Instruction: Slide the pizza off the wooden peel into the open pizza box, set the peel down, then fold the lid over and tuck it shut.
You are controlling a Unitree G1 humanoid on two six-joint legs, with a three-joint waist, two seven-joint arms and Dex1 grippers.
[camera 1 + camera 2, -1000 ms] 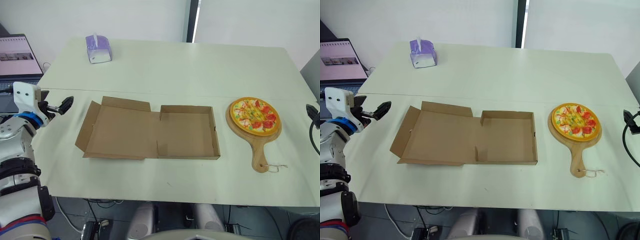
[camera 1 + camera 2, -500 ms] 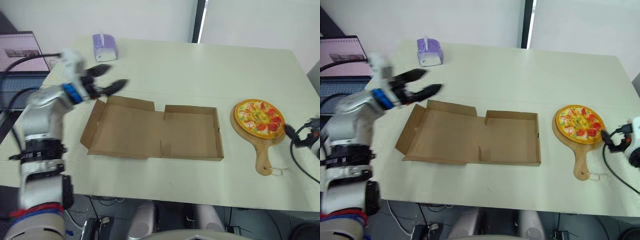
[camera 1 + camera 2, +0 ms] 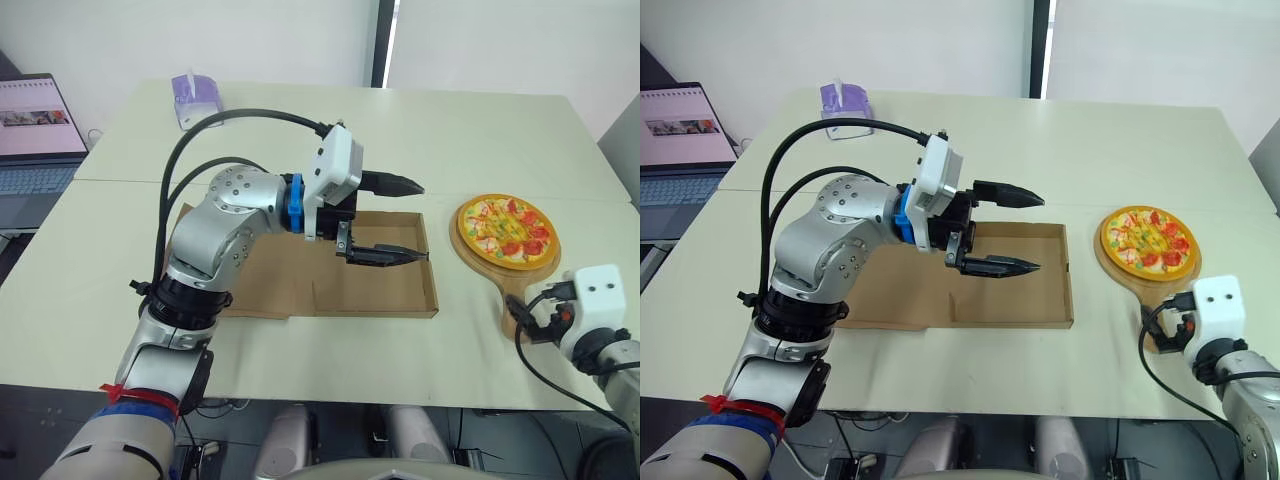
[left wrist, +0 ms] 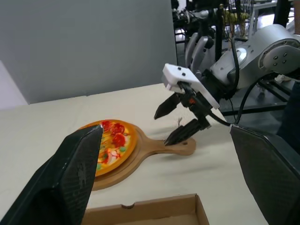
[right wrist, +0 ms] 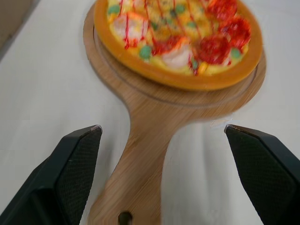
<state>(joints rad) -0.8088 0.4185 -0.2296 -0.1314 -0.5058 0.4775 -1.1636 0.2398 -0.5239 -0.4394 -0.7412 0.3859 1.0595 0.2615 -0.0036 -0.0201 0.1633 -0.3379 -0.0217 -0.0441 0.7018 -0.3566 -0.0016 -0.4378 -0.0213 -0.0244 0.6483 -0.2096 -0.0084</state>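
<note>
A toy pizza (image 3: 505, 230) lies on the round wooden peel (image 3: 506, 279) at the table's right. The open cardboard pizza box (image 3: 372, 286) lies flat mid-table, its lid spread to the left. My left gripper (image 3: 410, 220) hovers open above the box's tray, fingers pointing right toward the pizza. My right gripper (image 3: 528, 318) is open at the peel's handle (image 5: 145, 154). In the right wrist view the handle runs between the two black fingers (image 5: 75, 159). The left wrist view looks over the box wall (image 4: 154, 211) at the pizza (image 4: 110, 145) and the open right gripper (image 4: 174, 123).
A purple tissue box (image 3: 195, 98) stands at the back left of the table. A laptop (image 3: 35, 125) sits on a desk further left. The table's front edge (image 3: 330, 395) runs close in front of the box and the peel handle.
My left arm has swung from the table's left edge to above the box tray. My right gripper has come in from the right edge to the peel handle. The camera has barely shifted.
</note>
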